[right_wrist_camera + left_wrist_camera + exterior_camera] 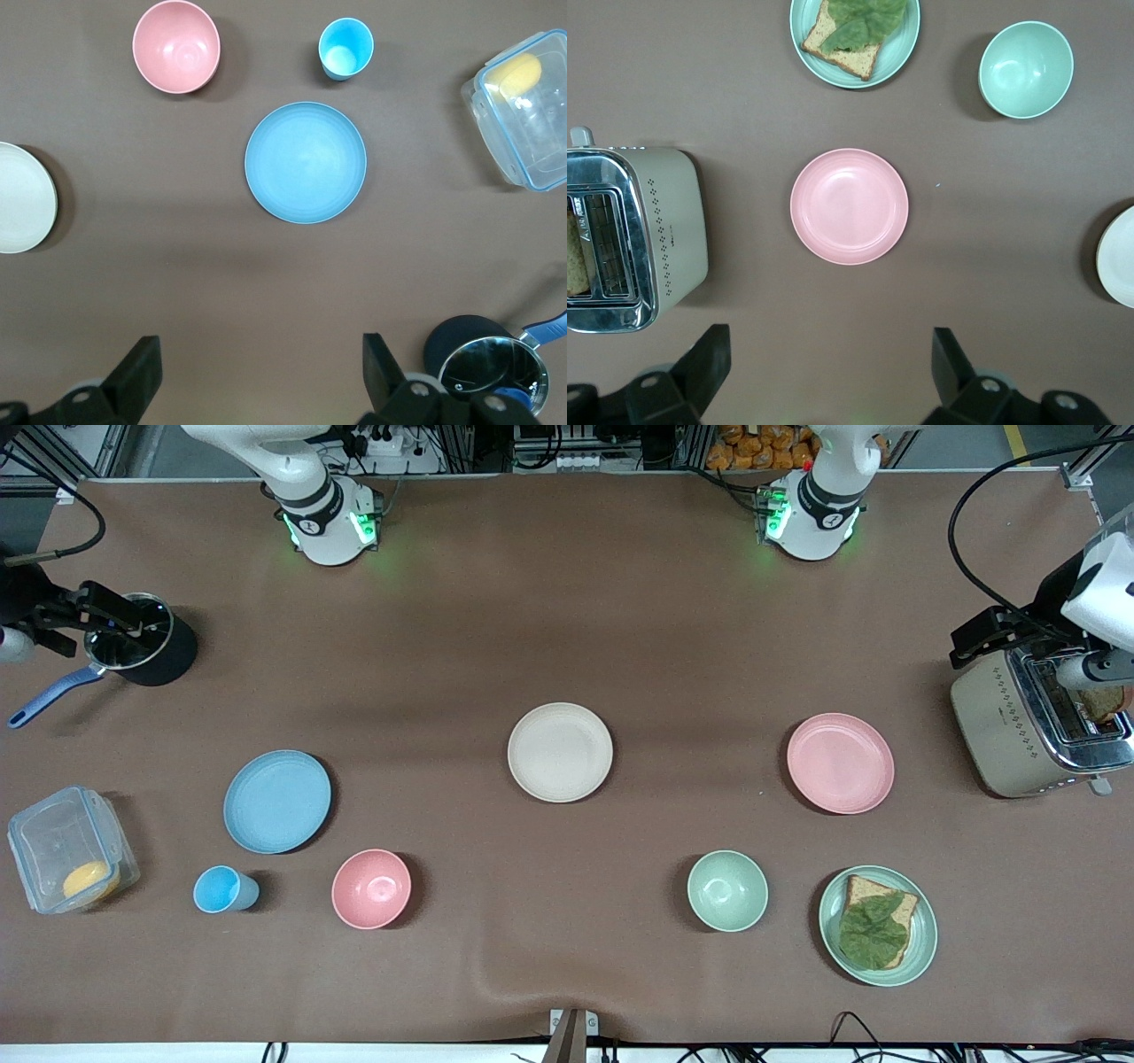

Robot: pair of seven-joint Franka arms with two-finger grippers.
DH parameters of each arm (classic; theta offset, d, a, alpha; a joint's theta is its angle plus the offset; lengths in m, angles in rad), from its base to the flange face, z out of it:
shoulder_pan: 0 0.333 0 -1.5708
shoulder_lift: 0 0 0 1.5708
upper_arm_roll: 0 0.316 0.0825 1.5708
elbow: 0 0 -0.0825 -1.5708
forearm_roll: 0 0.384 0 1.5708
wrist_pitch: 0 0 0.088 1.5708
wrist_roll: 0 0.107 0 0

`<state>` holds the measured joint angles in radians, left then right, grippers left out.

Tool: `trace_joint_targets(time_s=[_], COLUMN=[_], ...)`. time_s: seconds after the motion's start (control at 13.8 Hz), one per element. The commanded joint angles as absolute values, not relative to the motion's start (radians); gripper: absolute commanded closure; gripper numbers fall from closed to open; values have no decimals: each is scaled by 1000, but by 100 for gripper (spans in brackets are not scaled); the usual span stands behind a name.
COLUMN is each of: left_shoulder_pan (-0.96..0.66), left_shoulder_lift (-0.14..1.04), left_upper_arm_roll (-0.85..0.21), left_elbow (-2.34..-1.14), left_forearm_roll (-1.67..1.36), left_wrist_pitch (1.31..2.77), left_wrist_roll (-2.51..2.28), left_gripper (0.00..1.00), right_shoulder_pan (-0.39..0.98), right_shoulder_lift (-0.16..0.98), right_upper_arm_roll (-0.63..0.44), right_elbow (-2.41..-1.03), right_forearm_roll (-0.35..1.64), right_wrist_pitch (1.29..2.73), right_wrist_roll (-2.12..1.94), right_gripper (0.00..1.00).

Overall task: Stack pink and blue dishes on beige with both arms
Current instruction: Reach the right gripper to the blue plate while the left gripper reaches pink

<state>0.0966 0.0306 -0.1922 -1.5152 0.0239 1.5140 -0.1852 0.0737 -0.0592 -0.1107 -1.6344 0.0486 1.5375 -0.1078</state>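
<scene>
Pink plate (849, 205) lies flat on the table (567, 646), below and ahead of the left claw (831, 363), whose fingers are spread wide and empty. The blue plate (305, 162) lies likewise ahead of the spread, empty right claw (261, 367). Each arm has its own plate nearer; the beige plate (560, 751) sits between them, untouched.

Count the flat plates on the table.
4: blue plate toward the right arm's end, beige plate mid-table, pink plate and green plate toward the left arm's end.
</scene>
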Motion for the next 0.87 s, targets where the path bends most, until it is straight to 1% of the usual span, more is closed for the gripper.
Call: trace_joint_targets(time_s=[0.0,0.22,0.36,0.51,0.65,0.79], left_shoulder_pan=[101,104,107,127,150,214], left_shoulder_lift=[31,54,98,158,157,152], left_upper_arm_roll=[-189,-173,-169,-170,-170,-175], left_elbow=[-1499,-1500,-1517,-1584,-1748,-1906], left_forearm_roll=[15,17,20,58,89,91], left_wrist_pitch=[1491,1491,1491,1521,1712,1924], left_wrist_roll=[-161,-163,-161,-161,-173,-173], left_gripper=[0,0,0,0,0,0], right_shoulder_pan=[61,61,61,60,55,46], right_shoulder_lift=[-43,-43,-43,-41,-5,58], right_upper_arm_roll=[-98,-98,-98,-98,-98,-100], right_elbow=[-1609,-1609,-1609,-1618,-1629,-1643], right_forearm_roll=[60,58,58,58,58,58], right_wrist_pitch=[1526,1526,1525,1526,1543,1549], right_wrist_roll=[-94,-94,-94,-94,-94,-92], right_gripper=[0,0,0,0,0,0])
